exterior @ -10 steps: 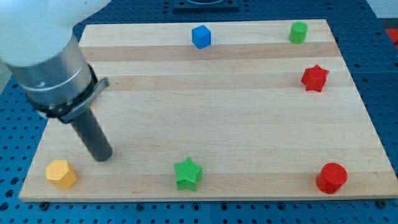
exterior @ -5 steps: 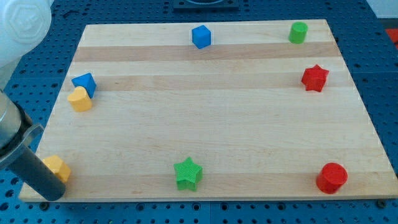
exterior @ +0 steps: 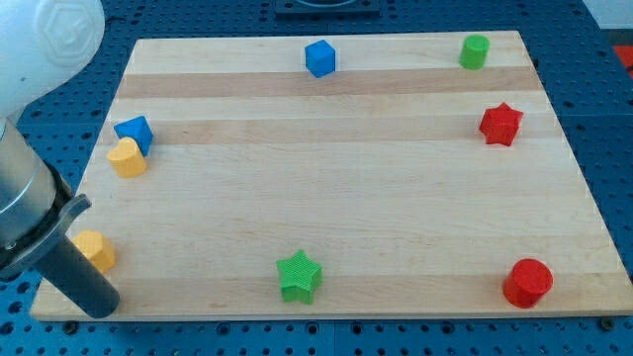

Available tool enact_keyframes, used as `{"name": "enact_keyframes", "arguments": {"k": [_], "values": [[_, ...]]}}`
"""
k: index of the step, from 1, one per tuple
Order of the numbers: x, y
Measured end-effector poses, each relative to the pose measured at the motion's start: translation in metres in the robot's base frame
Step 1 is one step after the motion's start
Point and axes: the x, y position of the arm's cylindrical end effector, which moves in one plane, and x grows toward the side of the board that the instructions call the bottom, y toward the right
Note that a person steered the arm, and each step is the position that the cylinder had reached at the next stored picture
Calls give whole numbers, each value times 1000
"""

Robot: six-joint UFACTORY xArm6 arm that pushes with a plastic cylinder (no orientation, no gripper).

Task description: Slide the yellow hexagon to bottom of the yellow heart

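- My tip [exterior: 102, 305] sits at the surface's [exterior: 336, 198] bottom-left corner, by the yellow hexagon [exterior: 95, 249], which it partly hides.
- Yellow heart [exterior: 127, 158] is above, touching a blue block [exterior: 135, 132].
- Green star [exterior: 299, 276] lies bottom centre.

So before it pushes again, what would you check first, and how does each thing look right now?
1. My tip touching the yellow hexagon: cannot tell; the rod covers its left side.
2. Tip below the hexagon, so a push goes upward: ok.
3. Yellow heart in sight above the hexagon: ok.
4. Path from hexagon up to the heart free of blocks: ok.
5. Blue block touching the heart: not ok, a hard push could disturb it.
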Motion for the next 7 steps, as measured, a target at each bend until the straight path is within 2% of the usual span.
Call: {"name": "enact_keyframes", "arguments": {"k": [2,3,4,6,7], "values": [[-22,-50],[-22,-50],[-47,-33],[-52,-32],[-88,-32]]}}
